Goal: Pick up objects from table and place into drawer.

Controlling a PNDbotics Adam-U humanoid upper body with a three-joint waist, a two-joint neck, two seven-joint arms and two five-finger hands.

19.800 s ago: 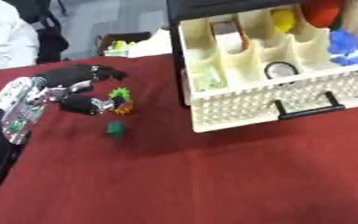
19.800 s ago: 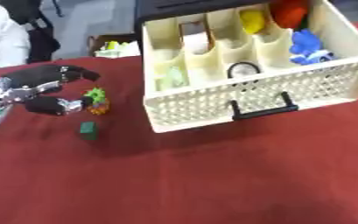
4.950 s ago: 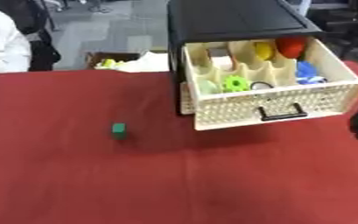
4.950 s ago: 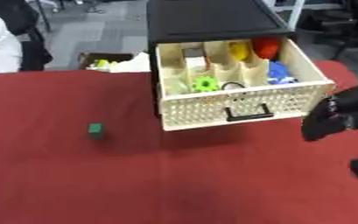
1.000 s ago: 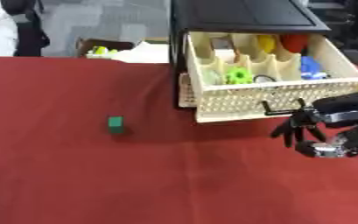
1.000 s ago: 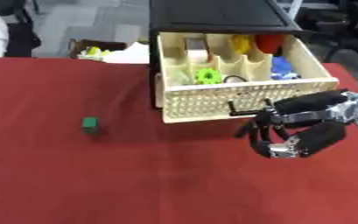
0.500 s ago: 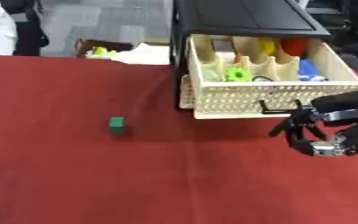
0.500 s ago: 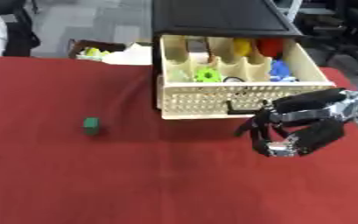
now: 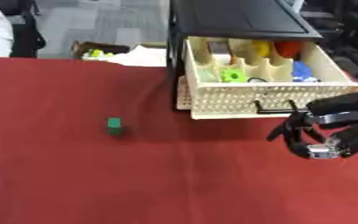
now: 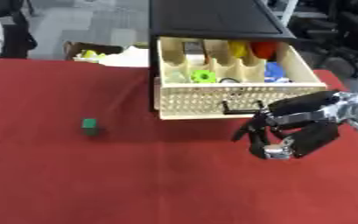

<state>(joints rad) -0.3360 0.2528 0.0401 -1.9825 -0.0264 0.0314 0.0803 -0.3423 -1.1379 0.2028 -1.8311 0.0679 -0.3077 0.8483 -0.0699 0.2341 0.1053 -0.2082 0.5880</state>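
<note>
Green block left on table, right hand parked by drawer front.

A small green block [image 9: 114,126] is seen alone on the red table [image 9: 74,175], well apart from the open cream drawer [image 9: 266,97], which is already loaded with a green toy [image 9: 230,75] and other coloured items. The right hand [image 10: 289,127] is held just below the drawer handle [image 10: 241,108], fingers curled downward with nothing held, likely placed to push or steady the drawer. The left hand is not in view.

The open drawer [image 10: 235,101] is set at the far right of the surface [image 10: 135,183], with small items held in its compartments. A small block [image 10: 89,126] lies well to its left. The right hand [image 10: 289,127] is placed just before the drawer's front.
</note>
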